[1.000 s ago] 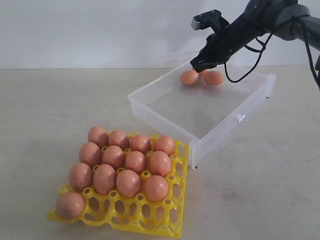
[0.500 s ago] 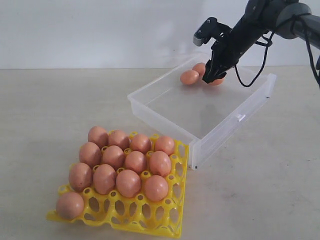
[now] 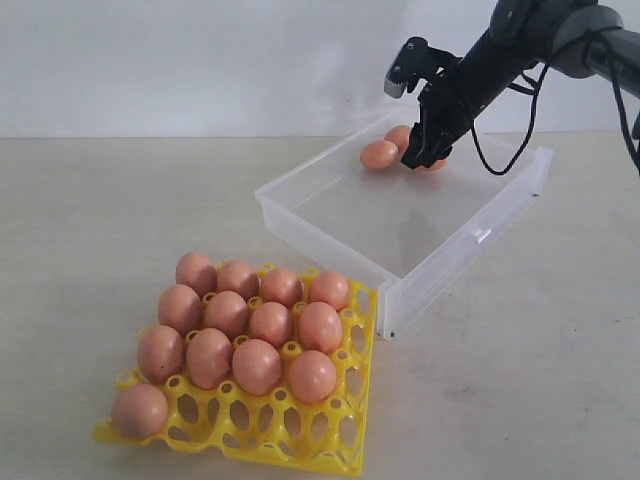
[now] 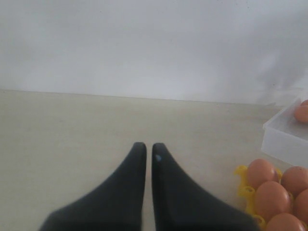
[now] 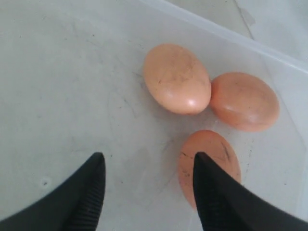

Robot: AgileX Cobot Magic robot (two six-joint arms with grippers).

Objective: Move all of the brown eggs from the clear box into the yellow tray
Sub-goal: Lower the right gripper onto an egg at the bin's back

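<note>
Obs.: three brown eggs (image 5: 177, 78) lie on the floor of the clear box (image 3: 318, 245), bunched in the corner farthest from the yellow tray (image 3: 300, 440). Two of them touch. The third egg (image 5: 214, 151) lies just beside that pair, toward the box's middle.

The tray sits on the bench (image 3: 100, 220) just beside the box's opposite corner; contact between them cannot be told. By my count it holds thirteen eggs, with several cups on its outer side empty.

Right hand (image 5: 148, 161): fingers wide apart, empty, low inside the box over the egg corner. One finger overlaps the third egg in the wrist view, and the gap between the fingers lies mostly over bare box floor, beside that egg, not around it.

Left hand (image 4: 148, 146): fingers together with only a slit between, holding nothing, above bare bench well apart from the box.

Handling, judged:
- Eggs are light, with rigid but brittle shells, so squeeze gently.
- They are smooth and rounded, so they are likely to roll or squirt out on the slick plastic floor if nudged off-centre.
- Best hold is across the short axis at the widest part, with the fingers straddling the egg evenly.
- The third egg is the freest to take; the hand should shift sideways to centre on it first.
- The touching pair leaves little finger room between them.
</note>
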